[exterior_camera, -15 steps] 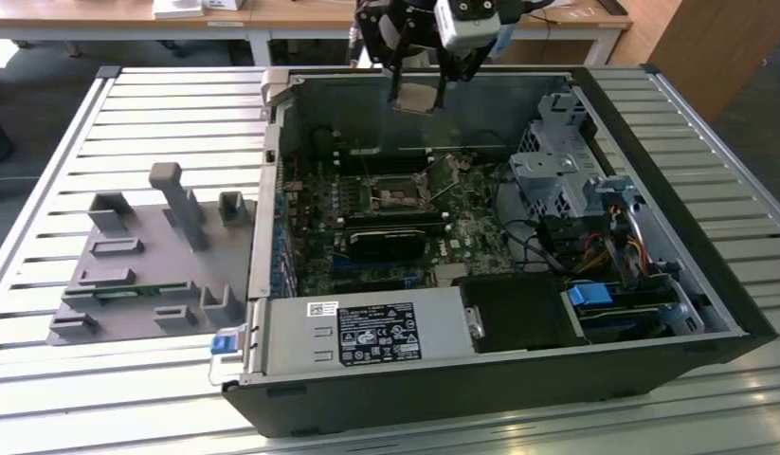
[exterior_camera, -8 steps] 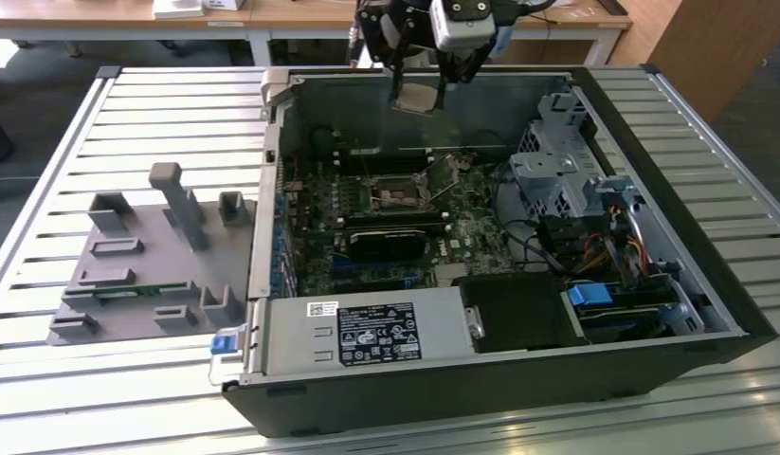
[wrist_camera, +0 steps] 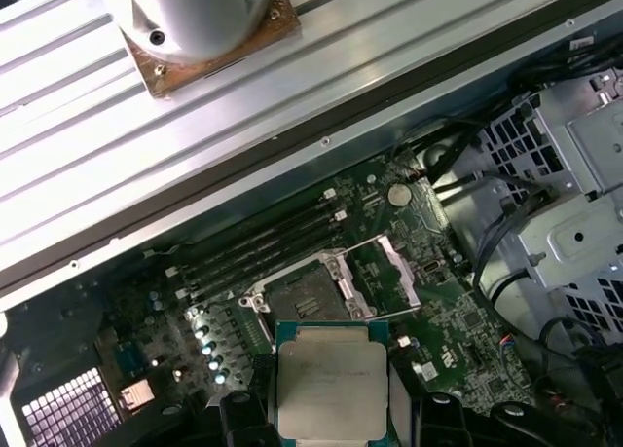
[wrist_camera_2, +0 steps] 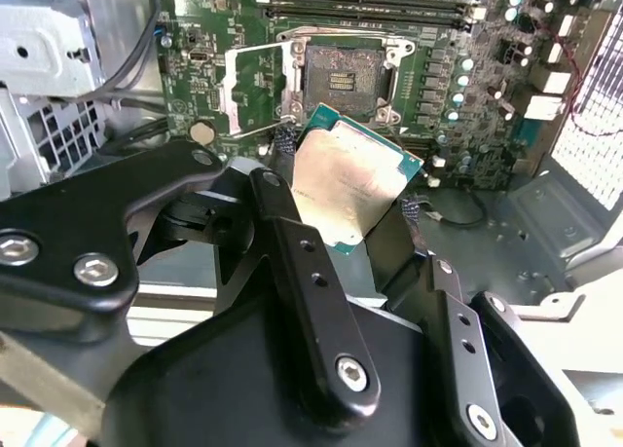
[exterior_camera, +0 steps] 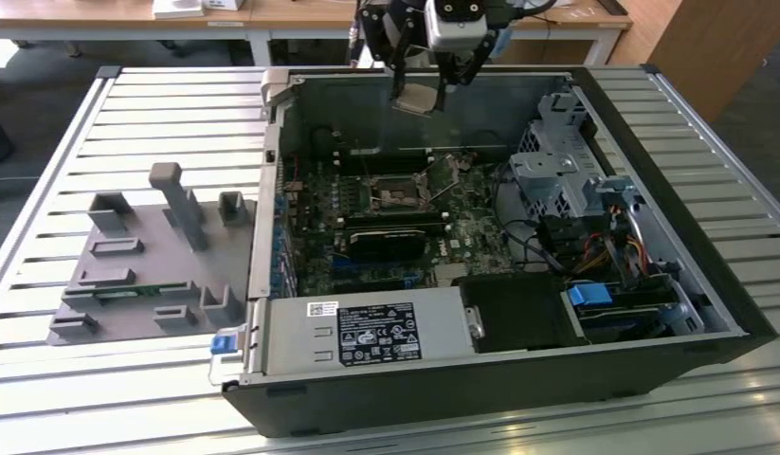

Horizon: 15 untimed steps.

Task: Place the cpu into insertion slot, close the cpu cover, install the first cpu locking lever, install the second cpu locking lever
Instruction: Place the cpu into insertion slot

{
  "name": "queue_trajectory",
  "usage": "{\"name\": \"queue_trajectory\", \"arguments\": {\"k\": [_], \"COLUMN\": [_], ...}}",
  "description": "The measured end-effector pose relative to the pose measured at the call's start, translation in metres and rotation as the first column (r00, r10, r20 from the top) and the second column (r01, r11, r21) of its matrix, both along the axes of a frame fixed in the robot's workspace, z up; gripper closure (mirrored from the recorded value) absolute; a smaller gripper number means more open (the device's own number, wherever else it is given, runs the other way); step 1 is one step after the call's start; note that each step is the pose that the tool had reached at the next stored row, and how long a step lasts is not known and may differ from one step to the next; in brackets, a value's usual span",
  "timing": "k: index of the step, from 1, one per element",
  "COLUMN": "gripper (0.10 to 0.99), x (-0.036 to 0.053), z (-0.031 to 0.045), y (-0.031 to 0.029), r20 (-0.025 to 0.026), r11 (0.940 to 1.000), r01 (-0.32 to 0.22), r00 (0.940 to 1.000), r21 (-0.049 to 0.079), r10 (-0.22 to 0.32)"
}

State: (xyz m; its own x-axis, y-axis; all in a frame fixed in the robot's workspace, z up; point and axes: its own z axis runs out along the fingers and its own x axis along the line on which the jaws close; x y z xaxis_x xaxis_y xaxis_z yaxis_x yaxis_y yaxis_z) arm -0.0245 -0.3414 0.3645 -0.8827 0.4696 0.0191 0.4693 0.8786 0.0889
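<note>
My black claw is clamped on the flat square grey-silver cpu, fingertips visible at two opposite edges of it. Below the claw: dark-centred silver-rimmed insertion slot, seemingly empty; silvery cpu cover frame open beside it.

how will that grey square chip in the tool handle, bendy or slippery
Probably stiff: the flat square grey-metal-topped cpu shows no bend though the tool pinches only two edges. Possibly slippery, given its smooth metal top. Likely light, being thin.
</note>
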Motion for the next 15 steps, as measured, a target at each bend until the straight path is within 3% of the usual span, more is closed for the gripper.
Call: {"name": "queue_trajectory", "arguments": {"k": [7, 15], "gripper": [0.545, 0.545], "x": [0.0, 0.0], "z": [-0.0004, -0.0007], "y": [0.0, 0.0], "r20": [0.0, -0.0001], "r11": [0.9978, 0.9903], "r01": [0.066, 0.139], "r00": [0.9978, 0.9903], "r21": [0.0, 0.0], "r10": [-0.066, -0.139]}}
